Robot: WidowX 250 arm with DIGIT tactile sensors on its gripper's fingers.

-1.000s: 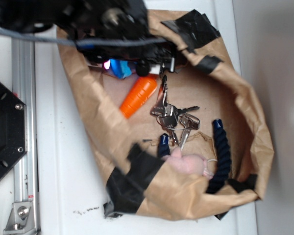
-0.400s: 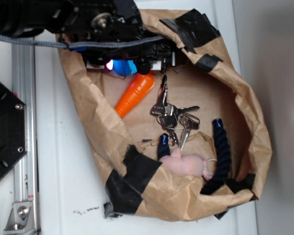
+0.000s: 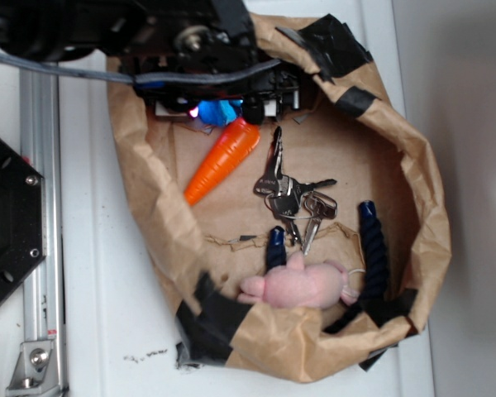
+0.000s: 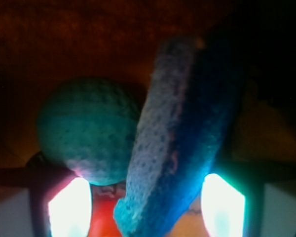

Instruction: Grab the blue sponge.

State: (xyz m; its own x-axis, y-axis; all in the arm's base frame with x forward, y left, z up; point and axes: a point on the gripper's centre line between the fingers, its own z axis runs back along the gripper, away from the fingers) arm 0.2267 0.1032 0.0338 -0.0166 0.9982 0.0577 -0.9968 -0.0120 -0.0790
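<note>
Hanging over the far end of a crumpled brown paper bag (image 3: 413, 190), the black gripper (image 3: 223, 103) sits low inside the bag's rim, its body and a grey cable (image 3: 83, 73) hiding most of what lies under it. Whether its jaws are pressed onto anything cannot be told from either view. The blue sponge (image 4: 180, 133) fills the middle of the wrist view, standing on edge and tilted, its porous paler side facing the camera and its lower end close to the lens between two bright glowing patches. From the exterior view only a small bright-blue piece of it (image 3: 217, 111) shows, right under the gripper. Just beside the sponge, touching its left side in the wrist view, is a round teal ball (image 4: 89, 131) with a dimpled surface.

An orange carrot (image 3: 225, 159) lies on the bag's floor with its thick end next to the sponge and its tip pointing away toward the bag's left wall. To the right of the carrot lies a bunch of keys (image 3: 291, 197). Nearer the bag's front wall, two dark navy ridged handles (image 3: 372, 248) stand either side of a pink plush toy (image 3: 302, 284). Black tape (image 3: 215, 318) patches the bag's rim in several places. The bag rests on a white counter (image 3: 107, 314), with a metal rail (image 3: 41, 207) along its left side.
</note>
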